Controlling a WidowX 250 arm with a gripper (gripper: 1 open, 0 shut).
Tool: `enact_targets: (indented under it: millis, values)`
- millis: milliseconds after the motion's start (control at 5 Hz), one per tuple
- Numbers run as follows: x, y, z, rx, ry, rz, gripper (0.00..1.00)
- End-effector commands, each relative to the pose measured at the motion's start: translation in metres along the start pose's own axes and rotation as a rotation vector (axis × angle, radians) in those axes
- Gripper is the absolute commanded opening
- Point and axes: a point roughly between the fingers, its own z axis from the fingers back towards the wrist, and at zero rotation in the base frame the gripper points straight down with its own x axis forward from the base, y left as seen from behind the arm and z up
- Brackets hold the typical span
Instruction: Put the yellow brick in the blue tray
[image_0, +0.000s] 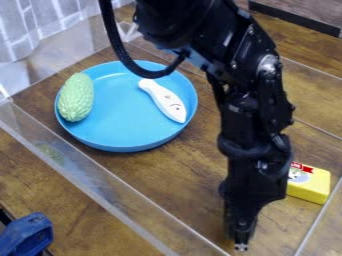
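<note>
The yellow brick (306, 182) lies on the wooden table at the right, its white-and-red label facing up, partly hidden behind my arm. The blue tray (118, 130) sits at the left centre, round and shallow. My gripper (241, 240) points down near the table's front edge, left of and in front of the brick, apart from it. Its fingers look shut with nothing between them. The black arm rises from it toward the top of the view.
A green oval object (75, 96) rests inside the tray, at its left side. A white item with small dark marks (163, 98) lies inside the tray. A clear plastic wall (120, 205) runs along the table's front. A blue object (23, 238) is at the bottom left.
</note>
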Motion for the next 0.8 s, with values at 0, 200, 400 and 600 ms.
enact_targets:
  millis: [0, 200, 400, 600]
  values:
    - [-0.003, 0.007, 0.02, 0.037, -0.029, 0.02, 0.0]
    - [-0.009, 0.011, 0.026, 0.04, -0.026, 0.043, 0.0]
    - [-0.012, 0.015, 0.036, 0.049, -0.014, 0.085, 0.0]
    - [-0.014, 0.018, 0.043, 0.053, -0.004, 0.116, 0.0]
